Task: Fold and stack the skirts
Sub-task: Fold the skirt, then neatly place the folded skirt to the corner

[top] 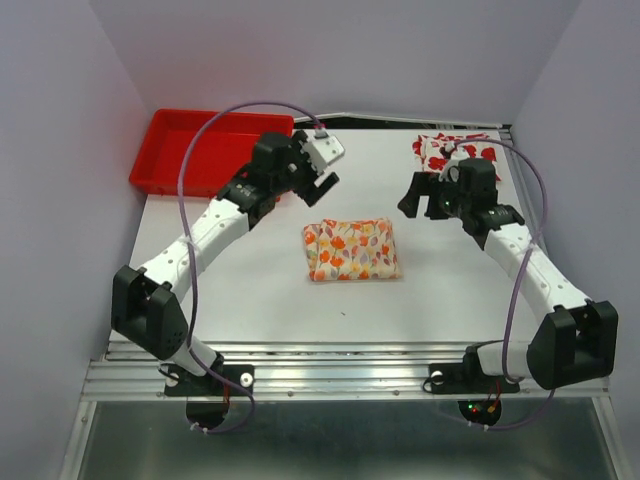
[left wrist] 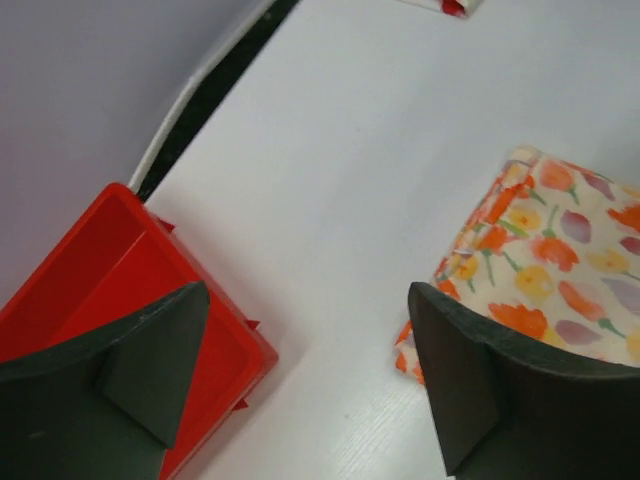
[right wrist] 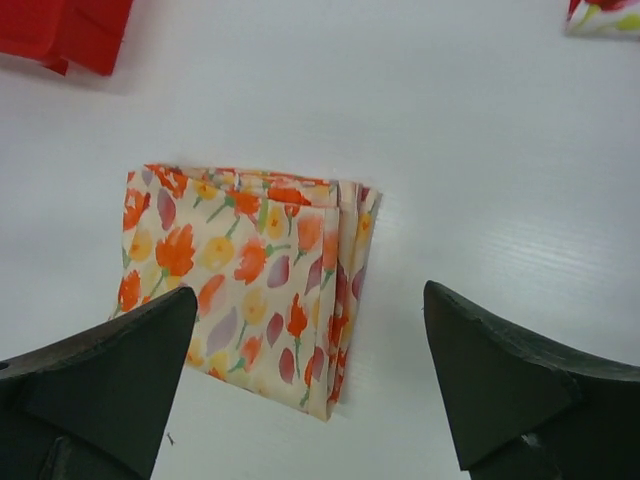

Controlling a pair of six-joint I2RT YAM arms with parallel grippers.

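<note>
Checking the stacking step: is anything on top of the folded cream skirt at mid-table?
Nothing: the cream skirt shows a bare top face. The red-flowered skirt lies apart at the far right, partly covered by the right arm. Underneath the cream skirt cannot be seen.

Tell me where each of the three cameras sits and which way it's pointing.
Top external: above and behind the bases, facing down on the table; both arms show, left gripper and right gripper open.
Left wrist: on the left arm, facing down at the red tray and cream skirt; its fingers show.
Right wrist: on the right arm, facing down at the cream skirt; its fingers show.
Shared: both wrist views see that skirt and the tray.
</note>
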